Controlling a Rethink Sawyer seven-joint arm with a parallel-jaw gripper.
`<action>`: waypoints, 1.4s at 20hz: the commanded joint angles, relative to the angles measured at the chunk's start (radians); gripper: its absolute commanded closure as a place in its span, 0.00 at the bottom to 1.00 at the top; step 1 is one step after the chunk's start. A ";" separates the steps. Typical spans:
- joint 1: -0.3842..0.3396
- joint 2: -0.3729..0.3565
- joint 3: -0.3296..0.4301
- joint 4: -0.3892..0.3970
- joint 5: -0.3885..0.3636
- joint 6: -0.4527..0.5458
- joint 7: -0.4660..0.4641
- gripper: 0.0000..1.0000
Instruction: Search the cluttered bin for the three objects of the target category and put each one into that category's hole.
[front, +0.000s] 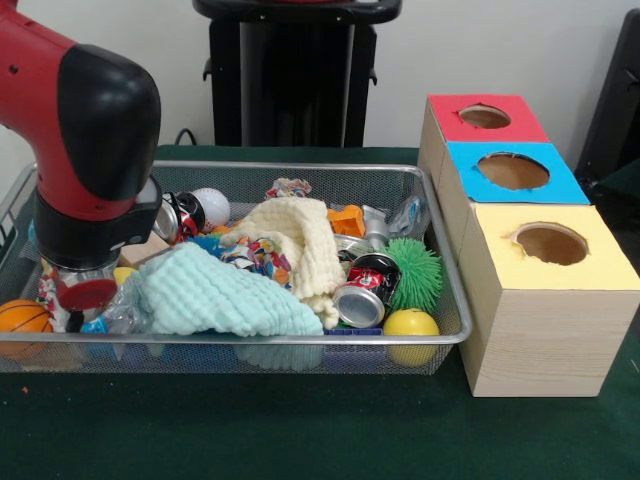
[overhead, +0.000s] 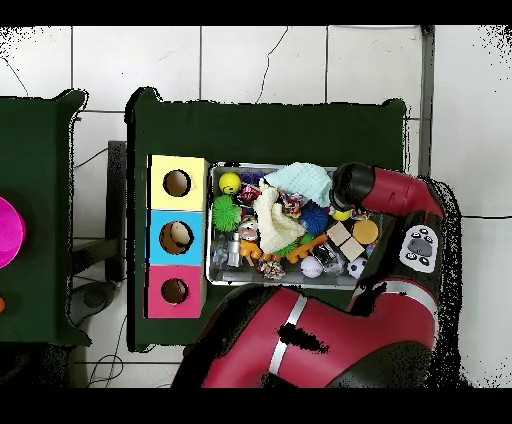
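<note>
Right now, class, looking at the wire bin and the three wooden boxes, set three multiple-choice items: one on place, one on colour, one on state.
1. Where in the front view is the yellow ball?
A. the mesh bin's near corner by the boxes
B. on the red-topped box
C. outside the bin

2. What colour is the middle wooden box's top?
A. green
B. blue
C. white

3. How does the red drinks can lie?
A. upright
B. on its side
C. inside a hole

A: it lies against the bin rim there. B: blue between red and yellow. B: its end faces the camera.

Red and black arm (front: 85, 140) bent low, claw hidden beneath the wrist
</note>
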 joint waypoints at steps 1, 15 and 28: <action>0.043 0.170 0.167 0.022 0.119 -0.067 0.225 0.00; -0.022 -0.050 0.164 0.191 0.037 0.020 -0.069 0.00; -0.166 -0.216 0.207 0.331 -0.087 -0.003 -0.288 0.00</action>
